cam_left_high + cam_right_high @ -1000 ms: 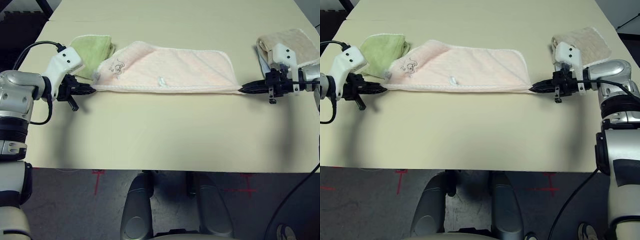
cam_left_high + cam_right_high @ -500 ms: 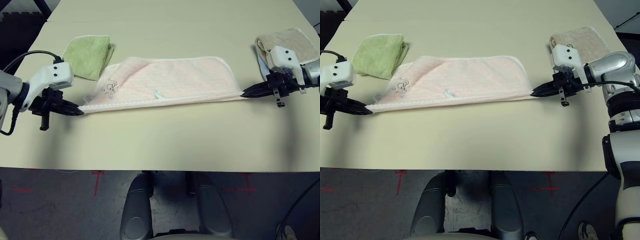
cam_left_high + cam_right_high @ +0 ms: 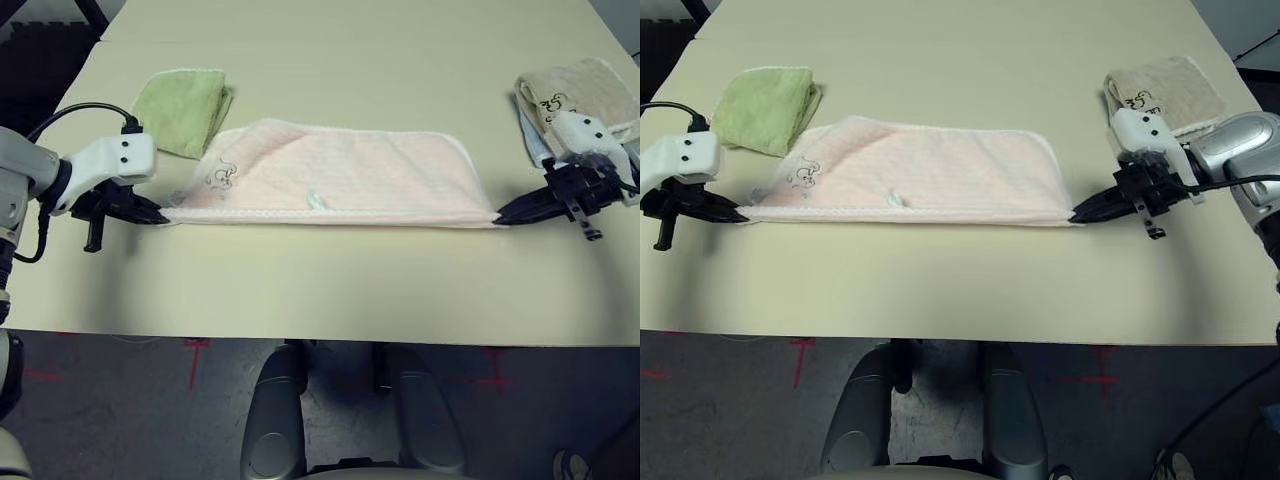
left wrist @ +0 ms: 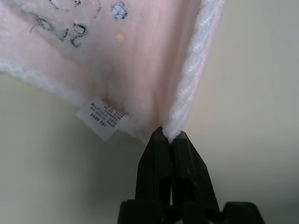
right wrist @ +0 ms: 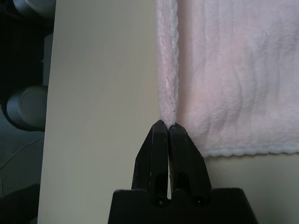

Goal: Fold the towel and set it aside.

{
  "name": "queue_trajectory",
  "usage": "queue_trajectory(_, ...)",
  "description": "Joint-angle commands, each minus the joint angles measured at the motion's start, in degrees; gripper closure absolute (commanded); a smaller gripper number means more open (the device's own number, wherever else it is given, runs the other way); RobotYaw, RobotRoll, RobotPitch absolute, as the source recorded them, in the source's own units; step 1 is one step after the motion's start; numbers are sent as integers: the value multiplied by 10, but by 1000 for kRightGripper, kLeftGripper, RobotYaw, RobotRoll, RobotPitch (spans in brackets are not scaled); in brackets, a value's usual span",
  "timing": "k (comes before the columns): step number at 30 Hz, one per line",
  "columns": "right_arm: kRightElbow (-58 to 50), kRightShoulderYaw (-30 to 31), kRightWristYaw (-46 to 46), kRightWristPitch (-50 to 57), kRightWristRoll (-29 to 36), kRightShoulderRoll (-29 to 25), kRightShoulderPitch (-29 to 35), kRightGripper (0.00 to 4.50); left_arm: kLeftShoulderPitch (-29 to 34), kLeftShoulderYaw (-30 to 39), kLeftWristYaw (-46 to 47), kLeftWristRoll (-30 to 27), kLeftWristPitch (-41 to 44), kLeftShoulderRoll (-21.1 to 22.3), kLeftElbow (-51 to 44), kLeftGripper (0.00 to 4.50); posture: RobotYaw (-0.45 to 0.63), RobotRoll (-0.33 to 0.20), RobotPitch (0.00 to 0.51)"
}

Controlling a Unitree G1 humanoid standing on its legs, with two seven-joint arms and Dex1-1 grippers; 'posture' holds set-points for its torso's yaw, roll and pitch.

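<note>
left gripper (image 3: 158,216), right gripper (image 3: 503,216): each pinching a towel (image 3: 340,175) corner | near edge now pulled level, taut, nearer robot | halved towel squared for next fold

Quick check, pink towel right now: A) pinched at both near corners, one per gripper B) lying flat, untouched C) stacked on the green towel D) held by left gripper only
A: the left gripper and right gripper are each shut on a near corner of the towel.

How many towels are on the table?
4: the pink towel stretched across the middle between the two grippers, a green towel at the far left, and a beige towel on top of a light blue one at the far right.
</note>
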Motion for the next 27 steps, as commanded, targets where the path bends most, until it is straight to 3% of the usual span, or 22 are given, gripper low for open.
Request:
queue_trajectory(1, 8, 28, 2, 3, -17, -34, 2, 4500, 10, -35, -5, -26, 17, 47, -8, 4484, -88, 0, 256)
queue_trajectory(6, 21, 58, 2, -8, -33, -43, -16, 4500, 24, -79, -5, -97, 57, 91, -62, 4484, -86, 0, 255)
queue_trajectory(14, 58, 78, 2, -36, -50, -27, -38, 4500, 17, -123, -5, -134, 56, 128, -73, 4484, -79, 0, 251)
queue_trajectory(18, 92, 58, 2, -47, -54, -4, -50, 4500, -15, -127, -5, -119, 45, 112, -39, 4484, -76, 0, 246)
queue_trajectory(27, 243, -26, 2, -98, -123, 68, -104, 4500, -131, -93, -3, -30, -8, 18, 114, 4484, -76, 0, 239)
